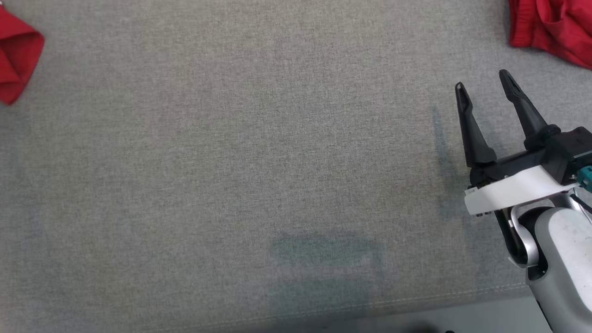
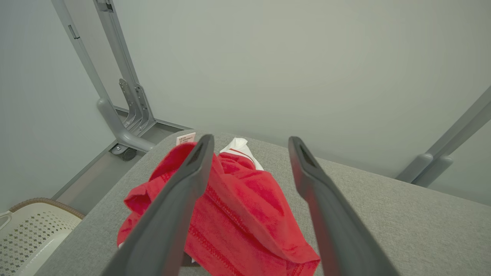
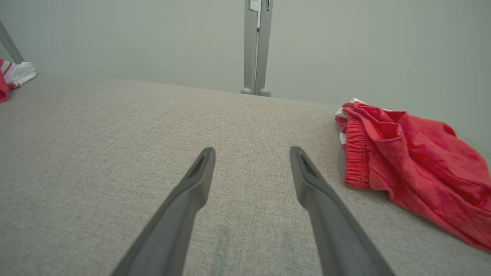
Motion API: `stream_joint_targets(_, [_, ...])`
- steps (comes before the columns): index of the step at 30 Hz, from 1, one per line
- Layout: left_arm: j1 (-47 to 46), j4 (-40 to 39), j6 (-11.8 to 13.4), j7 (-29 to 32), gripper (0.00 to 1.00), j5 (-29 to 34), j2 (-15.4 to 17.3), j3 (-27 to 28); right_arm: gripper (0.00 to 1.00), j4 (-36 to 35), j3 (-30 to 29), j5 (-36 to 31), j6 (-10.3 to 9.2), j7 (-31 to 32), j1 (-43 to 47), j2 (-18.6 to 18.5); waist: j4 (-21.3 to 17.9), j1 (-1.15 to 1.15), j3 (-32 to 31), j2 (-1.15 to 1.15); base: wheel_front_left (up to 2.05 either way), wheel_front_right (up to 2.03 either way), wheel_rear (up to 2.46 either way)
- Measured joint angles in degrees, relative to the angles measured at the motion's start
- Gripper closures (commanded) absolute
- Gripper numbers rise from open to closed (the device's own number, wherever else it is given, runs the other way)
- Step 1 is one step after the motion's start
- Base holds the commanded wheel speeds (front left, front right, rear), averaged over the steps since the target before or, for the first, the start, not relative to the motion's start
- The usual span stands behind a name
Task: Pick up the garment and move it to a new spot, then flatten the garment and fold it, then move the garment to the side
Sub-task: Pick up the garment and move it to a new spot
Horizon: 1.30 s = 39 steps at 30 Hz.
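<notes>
One red garment (image 1: pixel 550 25) | ahead-right of open right hand (image 1: pixel 482 79) | apart

The right tool (image 1: pixel 482 79) sits at the right edge of the head view. Its two long dark fingers (image 1: pixel 471 129) are spread wide apart and empty, pointing up the view and leaning a little to the left. Behind them is a black base with a white wrist plate (image 1: pixel 513 189). Below that, the pale forearm (image 1: pixel 566 249) runs off toward the lower right corner. In its own wrist view, the left tool (image 2: pixel 250 140) likewise holds its fingers wide apart, pinching nothing between them.
</notes>
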Motion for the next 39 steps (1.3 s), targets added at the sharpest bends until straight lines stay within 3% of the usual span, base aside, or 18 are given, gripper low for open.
stream_joint_targets(7, [-0.95,7.16,0.08,-2.26,0.0,3.67,-0.03,4.1,0.0,-0.26,-0.86,-0.37,-0.34,-0.1,-0.87,-0.44,-1.16,0.0,5.66,0.0,0.0,0.0,0.0])
stream_joint_targets(14, [-1.0,12.5,0.09,-3.04,0.0,6.55,-0.33,5.8,0.0,-0.04,-0.69,-0.48,-0.34,-0.11,-1.76,-0.38,-0.65,0.0,6.35,0.0,0.0,0.0,0.0])
stream_joint_targets(15, [-1.02,13.03,0.09,-3.04,0.22,6.55,-0.49,5.69,0.0,-0.04,-0.64,-0.51,-0.34,-0.11,-1.88,-0.34,-0.6,0.0,6.32,0.0,0.0,0.0,0.0])
stream_joint_targets(16, [-1.04,13.36,0.09,-3.04,0.62,6.55,-0.79,5.52,0.0,-0.03,-0.56,-0.54,-0.34,-0.11,-1.91,-0.33,-0.56,0.0,6.3,0.0,0.0,0.0,0.0])
stream_joint_targets(17, [-1.08,13.5,0.09,-3.09,0.62,6.55,-1.11,5.31,0.0,0.02,-0.47,-0.54,-0.34,-0.11,-1.91,-0.33,-0.54,0.0,6.28,0.0,0.0,0.0,0.0])
stream_joint_targets(19, [-1.28,13.61,0.09,-3.14,1.0,6.54,-1.9,4.66,0.0,0.1,-0.35,-0.54,-0.33,-0.11,-1.91,-0.33,-0.54,0.0,6.26,0.0,0.0,0.0,0.0])
stream_joint_targets(29, [-3.3,14.81,-0.24,-9.28,1.0,6.54,-4.07,2.25,0.0,2.52,-0.64,-0.64,-0.34,-0.98,-2.03,-0.08,-0.55,0.0,4.22,0.0,0.0,0.0,0.0])
stream_joint_targets(39, [-6.24,10.84,-8.89,-16.5,1.0,4.44,-10.36,-3.91,0.0,5.64,-1.79,-0.41,-0.34,-3.38,-3.06,0.6,0.35,0.0,-1.22,0.0,0.0,0.0,0.0])
